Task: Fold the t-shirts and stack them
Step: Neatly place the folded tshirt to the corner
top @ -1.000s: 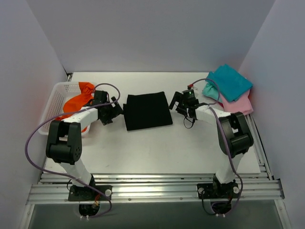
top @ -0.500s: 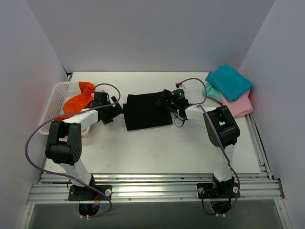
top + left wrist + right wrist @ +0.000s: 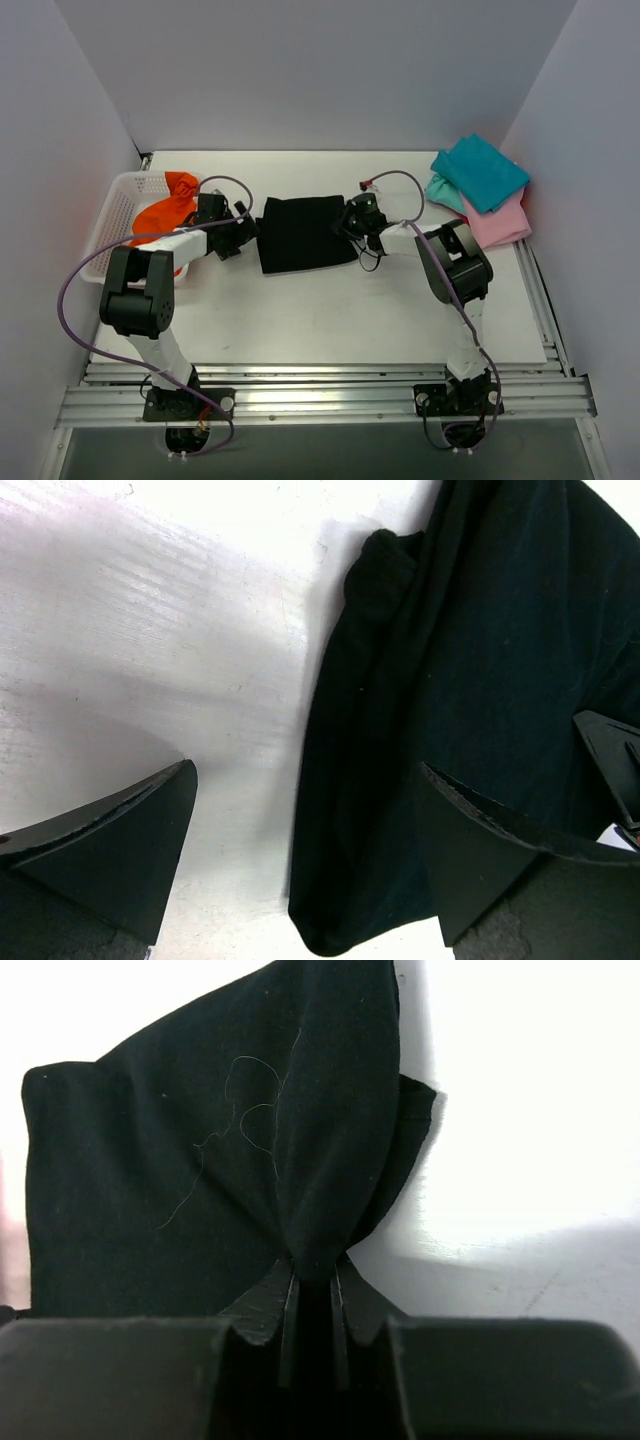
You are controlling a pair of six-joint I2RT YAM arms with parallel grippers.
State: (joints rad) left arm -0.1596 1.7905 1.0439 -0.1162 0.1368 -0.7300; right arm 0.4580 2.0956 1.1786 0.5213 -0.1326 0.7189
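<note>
A folded black t-shirt [image 3: 305,233] lies mid-table. My right gripper [image 3: 350,222] is at its right edge, shut on a pinch of the black cloth [image 3: 315,1210], which bunches between the jaws. At the shirt's left edge my left gripper [image 3: 243,232] stands open, one finger [image 3: 110,850] over bare table and the other [image 3: 520,860] over the black t-shirt [image 3: 480,680]. A teal t-shirt [image 3: 480,172] and a pink t-shirt [image 3: 500,222] are stacked at the back right. An orange t-shirt [image 3: 165,208] hangs in the white basket [image 3: 108,225].
The white mesh basket stands at the left wall, close behind my left arm. Grey walls enclose the table on three sides. A metal rail [image 3: 320,395] runs along the near edge by the arm bases.
My right gripper moved left from beside the stack to the black shirt's right edge and shut on it. The left gripper stayed open at the left edge.
</note>
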